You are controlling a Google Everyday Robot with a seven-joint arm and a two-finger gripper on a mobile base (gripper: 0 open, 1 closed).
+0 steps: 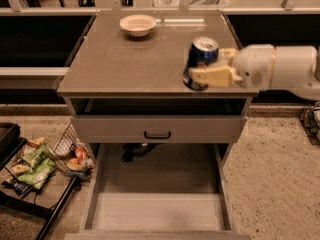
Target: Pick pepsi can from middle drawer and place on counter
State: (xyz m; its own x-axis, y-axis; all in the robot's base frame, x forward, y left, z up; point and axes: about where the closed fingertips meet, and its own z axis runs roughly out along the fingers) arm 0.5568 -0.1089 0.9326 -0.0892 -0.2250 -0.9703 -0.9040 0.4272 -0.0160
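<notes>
gripper: the gripper [206, 65] is over the right front part of the counter [125, 59], reaching in from the right on a thick white arm [280, 71]
claw state: clenched round the can [203, 50]; one pale yellow finger [212, 77] lies across its front, the other shows behind it on the right
can: dark blue with a silver top, held between the fingers above the counter's right front corner, leaning slightly with its top to the right
can's base: a dark round patch sits just under it on the slab; whether the can touches the counter, I cannot tell
counter: glossy grey-brown slab topping the grey cabinet
bowl: a pale bowl [138, 24] stands near the back edge of the counter, left of the middle, well apart from the can
drawer: the drawer [92, 196] is pulled out towards the camera at the bottom, low grey walls round a pale floor
drawer front: a shut grey drawer front [105, 128] with a black handle [157, 134] sits above the drawer, under a dark gap below the counter
left side: a wire rack [64, 145] and snack bags [31, 162] lie on the floor beside the cabinet
floor: speckled floor [272, 179] to the right of the cabinet
</notes>
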